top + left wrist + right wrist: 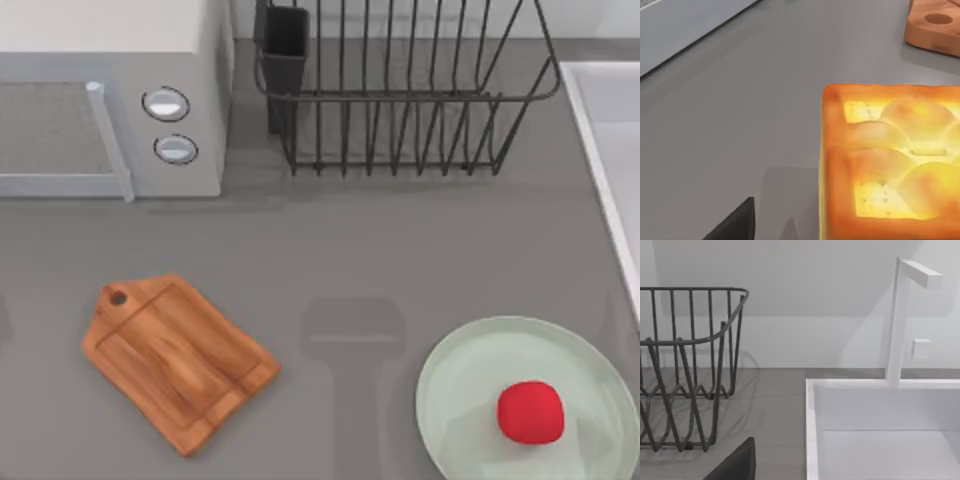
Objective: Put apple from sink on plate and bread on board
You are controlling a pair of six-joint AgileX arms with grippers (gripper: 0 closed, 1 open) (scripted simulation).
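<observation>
1. No brand, label or readable writing appears on anything; the white microwave at 10 o'clock in the top view carries two plain round knobs
2. The small smooth red apple sits on the large round mint-green plate at 5 o'clock on the grey bench
3. The brown wooden cutting board with grooved edge and holed handle lies bare at 8 o'clock
4. The thick square toasted bread slice, golden top and browned edges, is held above the bench near the board's handle in the left wrist view
5. The pale white sink lies at 3 o'clock, beside the dark wire dish rack at 12 o'clock
6. Whether either tool is wide or narrow I cannot tell
</observation>
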